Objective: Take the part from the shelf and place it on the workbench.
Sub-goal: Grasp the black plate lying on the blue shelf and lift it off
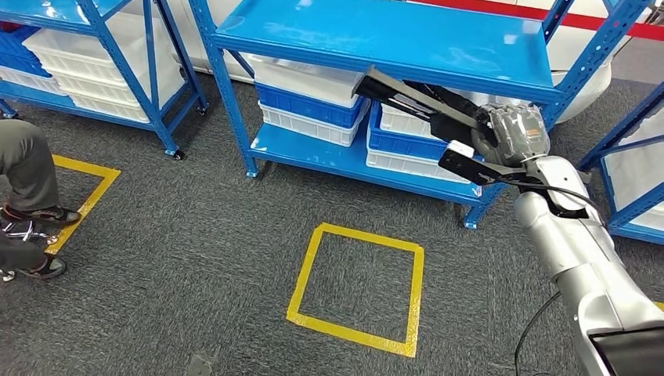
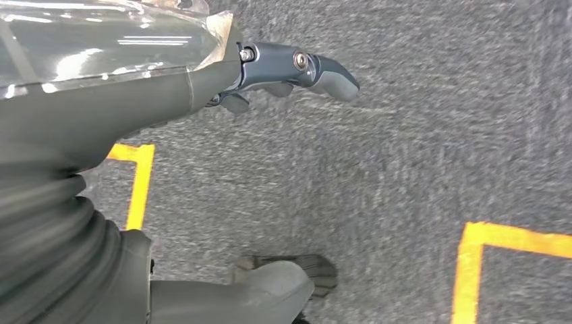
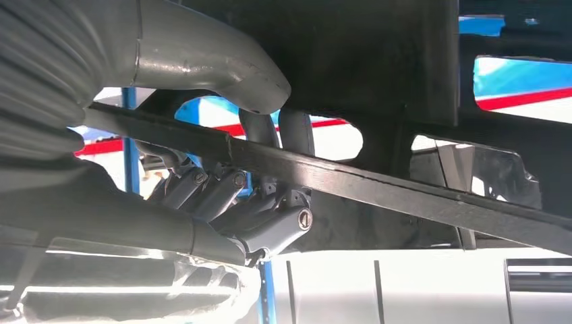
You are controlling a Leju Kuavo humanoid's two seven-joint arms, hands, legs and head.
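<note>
Nearest me: left hand (image 2: 297, 71) hangs over the grey carpet (image 2: 405, 169), fingers loosely apart, nothing in it. Out of play.

Yellow taped square (image 1: 356, 286) on the floor ahead of me. A person's legs and shoes (image 1: 31, 211) stand at the far left beside another yellow outline. I want them out of any swing path.

Right arm (image 1: 583, 258) reaches up and forward. Right hand (image 1: 501, 133) is wrapped round the part (image 1: 407, 94), a long flat dark bar. In the right wrist view the fingers (image 3: 270, 226) curl under the bar and the thumb (image 3: 222, 64) sits over it, so I read it as a closed grasp, near one end.

Part sits just under the front lip of the blue shelf (image 1: 376, 39), in front of the blue and white bins (image 1: 313, 106). I can't tell if its far tip touches the lip.

Risks as I see them:
- Long bar held near one end: leverage could twist it in the grip, then it slips.
- Far tip could catch the shelf lip or a bin on pull-out if I lift before backing off.
- Wide sweep when turning could clip a shelf upright.

Workbench not in sight.
</note>
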